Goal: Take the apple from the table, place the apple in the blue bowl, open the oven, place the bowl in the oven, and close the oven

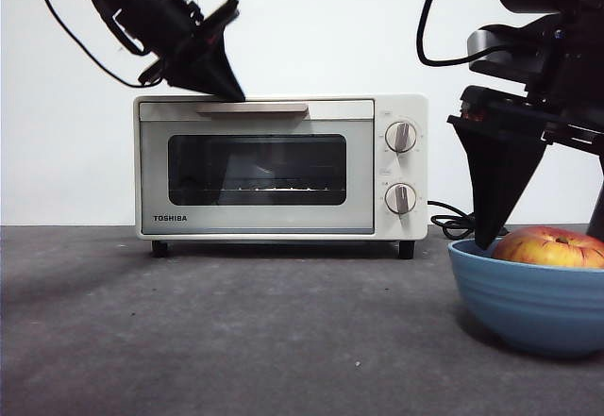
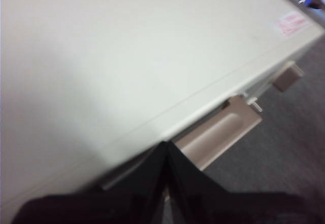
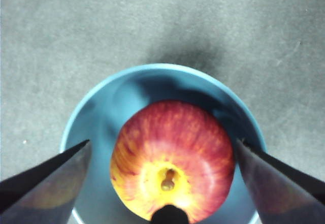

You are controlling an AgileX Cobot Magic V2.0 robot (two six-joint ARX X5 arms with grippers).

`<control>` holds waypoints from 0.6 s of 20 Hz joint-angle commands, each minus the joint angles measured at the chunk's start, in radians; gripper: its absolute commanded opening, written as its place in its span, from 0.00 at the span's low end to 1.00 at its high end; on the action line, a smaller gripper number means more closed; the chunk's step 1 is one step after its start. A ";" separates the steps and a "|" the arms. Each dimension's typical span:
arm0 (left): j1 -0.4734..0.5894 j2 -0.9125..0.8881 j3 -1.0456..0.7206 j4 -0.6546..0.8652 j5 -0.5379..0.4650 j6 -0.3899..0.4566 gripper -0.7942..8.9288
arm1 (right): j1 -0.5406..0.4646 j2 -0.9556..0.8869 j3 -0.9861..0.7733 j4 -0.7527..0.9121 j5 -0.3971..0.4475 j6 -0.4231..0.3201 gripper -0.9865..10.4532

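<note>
1. The oven [image 1: 281,166], cream-white with a dark glass door shut under a beige bar handle [image 1: 252,108], stands toward the tabletop's [image 1: 236,331] far edge.
2. The blue bowl [image 1: 528,298], ridged outside, sits near the tabletop's right edge.
3. The apple [image 3: 172,160], red streaked yellow, lies inside the bowl, stem up.
4. The right pincer [image 3: 162,170] hangs spread wide over the apple, touching nothing.
5. The left pincer [image 2: 167,155], pressed together, tips at the oven's top front edge by the handle.

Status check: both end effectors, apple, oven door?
Left end effector shut, at the cream-white toaster oven's beige bar handle. Right end effector open over red-yellow apple in blue bowl. Door closed.
</note>
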 commanded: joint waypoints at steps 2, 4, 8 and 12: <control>-0.001 0.020 0.000 -0.026 -0.045 0.026 0.08 | 0.000 -0.002 -0.006 0.010 -0.003 0.008 0.51; -0.001 0.027 0.000 -0.054 -0.045 0.039 0.08 | 0.000 -0.004 -0.004 0.014 -0.004 0.008 0.51; -0.018 0.031 0.000 -0.127 -0.052 0.065 0.08 | 0.001 -0.013 0.068 -0.029 -0.003 0.009 0.51; -0.050 0.031 0.000 -0.183 -0.161 0.073 0.08 | 0.002 -0.083 0.216 -0.138 -0.003 0.007 0.50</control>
